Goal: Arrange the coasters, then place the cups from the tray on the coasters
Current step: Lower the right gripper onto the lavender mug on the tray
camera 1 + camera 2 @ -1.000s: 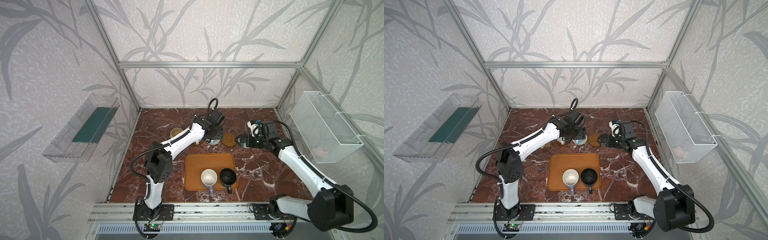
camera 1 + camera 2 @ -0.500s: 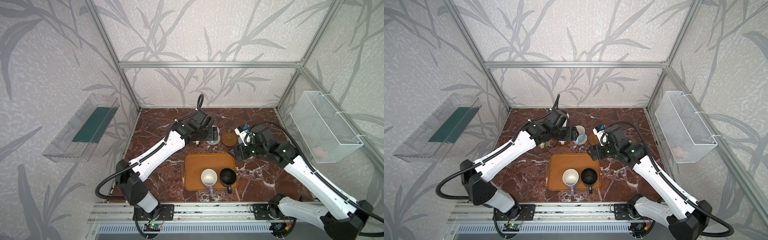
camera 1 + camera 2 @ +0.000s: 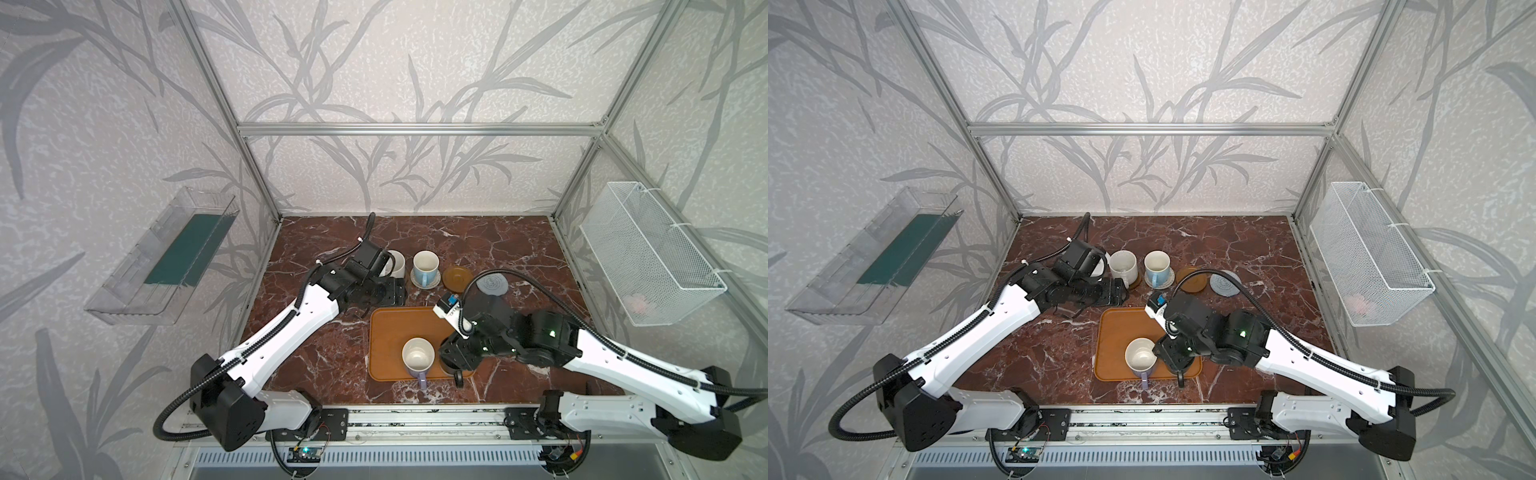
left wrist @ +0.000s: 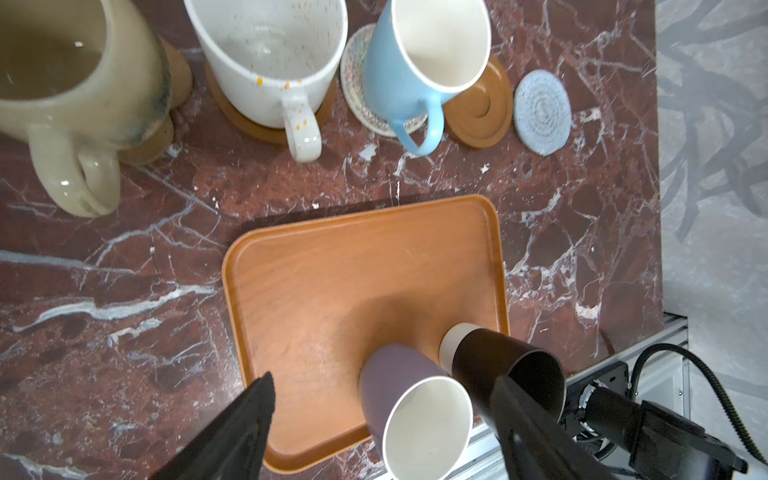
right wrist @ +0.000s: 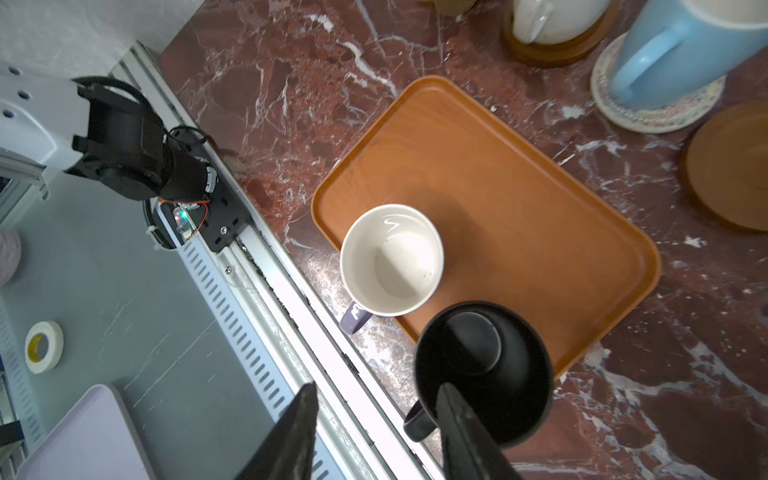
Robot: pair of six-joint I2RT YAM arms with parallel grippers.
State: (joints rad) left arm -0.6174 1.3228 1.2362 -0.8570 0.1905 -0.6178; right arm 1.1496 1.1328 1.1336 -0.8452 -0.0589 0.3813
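The orange-brown tray (image 3: pixel 388 332) holds a lavender cup (image 3: pixel 417 358) and a black cup (image 5: pixel 482 365) at its front right. My right gripper (image 5: pixel 378 388) hangs open over the black cup, one finger above its rim and the handle between the jaws. Behind the tray, the cream-yellow cup (image 4: pixel 62 83), white speckled cup (image 3: pixel 394 262) and light blue cup (image 3: pixel 424 266) each stand on a coaster. A brown wooden coaster (image 3: pixel 456 277) and a grey-blue coaster (image 3: pixel 492 284) lie bare. My left gripper (image 3: pixel 392 291) hovers open at the tray's back left corner.
A white wire basket (image 3: pixel 648 257) hangs on the right wall and a clear shelf (image 3: pixel 166 257) on the left wall. The aluminium rail (image 3: pixel 415 415) runs along the table's front edge, close to the tray. A tape roll (image 5: pixel 43 345) lies below it.
My right arm swung from the back right coasters to the tray's front right, above the black cup, jaws narrowing. My left arm drew back from the light blue cup.
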